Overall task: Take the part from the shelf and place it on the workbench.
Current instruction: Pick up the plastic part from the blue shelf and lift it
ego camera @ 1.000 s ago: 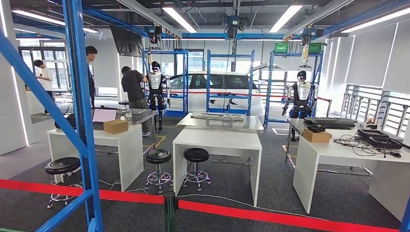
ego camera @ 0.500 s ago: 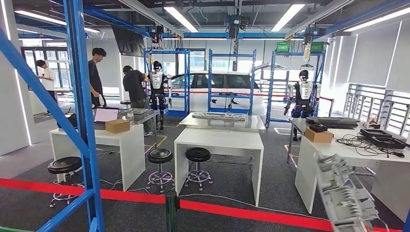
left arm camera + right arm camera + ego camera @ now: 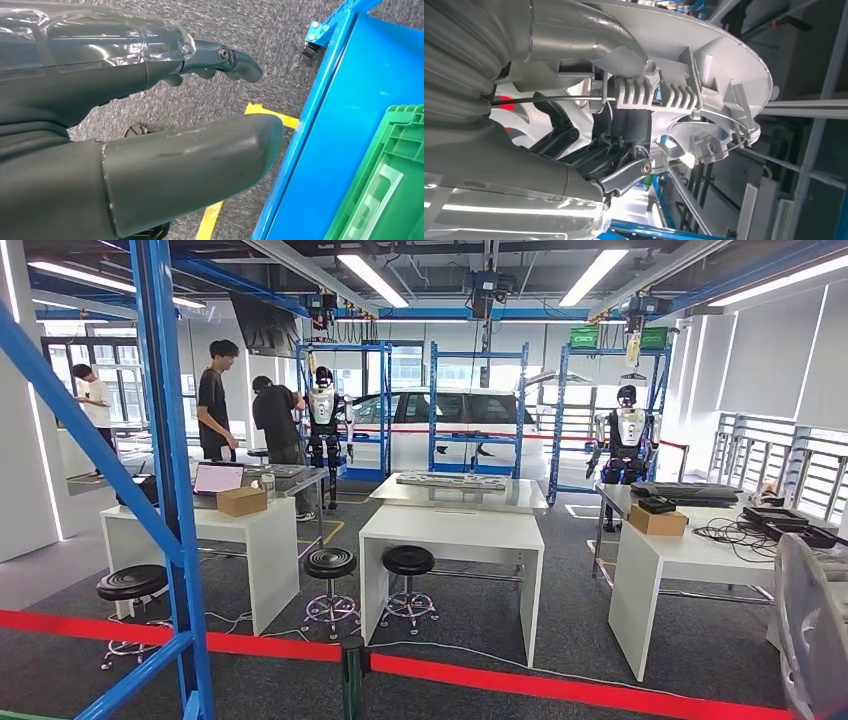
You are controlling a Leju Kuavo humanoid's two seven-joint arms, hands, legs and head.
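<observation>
**Part in the right hand, workbench yet to be reached**

Head view first: a blue shelf frame [image 3: 170,490] stands close on the left, a red barrier strip [image 3: 560,687] runs across the floor, and beyond it white workbenches [image 3: 450,532] line up with stools tucked under. At the lower right edge a pale grey moulded part [image 3: 812,625] pokes into the picture, up in the air and well apart from any bench top. So by my reading the pick from the shelf is done, and the carry and the set-down are what is left.

Over to the left wrist: the left hand [image 3: 200,100] hangs above grey carpet beside a blue shelf deck [image 3: 360,115] carrying a green crate [image 3: 390,190]. Fingers and thumb are spread apart, nothing between them.

Now the right wrist: the right hand [image 3: 589,125] is wrapped onto the silver-grey part [image 3: 694,75], thumb lying over its ribbed face, dark fingers curled in behind it. The part sits tight against the palm and fans out past the fingertips, plainly gripped.
</observation>
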